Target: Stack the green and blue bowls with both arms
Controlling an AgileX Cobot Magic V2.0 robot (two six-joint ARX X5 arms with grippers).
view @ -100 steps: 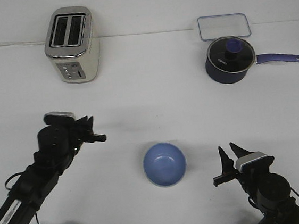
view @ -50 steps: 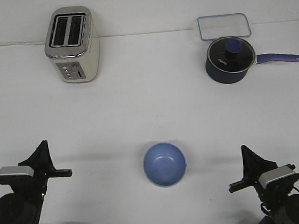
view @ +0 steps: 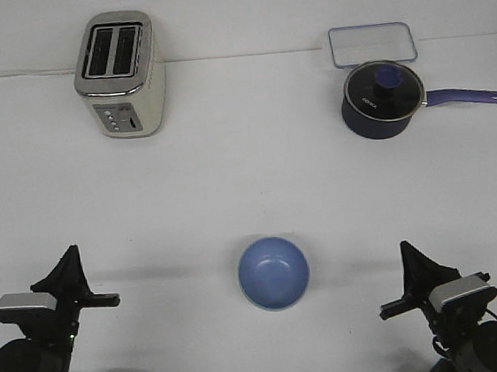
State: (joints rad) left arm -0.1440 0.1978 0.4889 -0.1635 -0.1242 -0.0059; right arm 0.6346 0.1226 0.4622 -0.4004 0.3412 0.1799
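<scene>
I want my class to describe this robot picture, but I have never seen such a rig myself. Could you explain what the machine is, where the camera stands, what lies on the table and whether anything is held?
This is one picture, taken from the robot's own position, looking forward over a white table. The black shapes in the near corners are its two arms: the left gripper and the right gripper. Neither holds anything. Between them sits a blue bowl. Farther back stand a toaster, a dark saucepan with a lid, and a clear container. No green bowl can be made out.

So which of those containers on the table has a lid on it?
The dark navy saucepan at the far right, under a glass lid. The blue bowl is open.
</scene>
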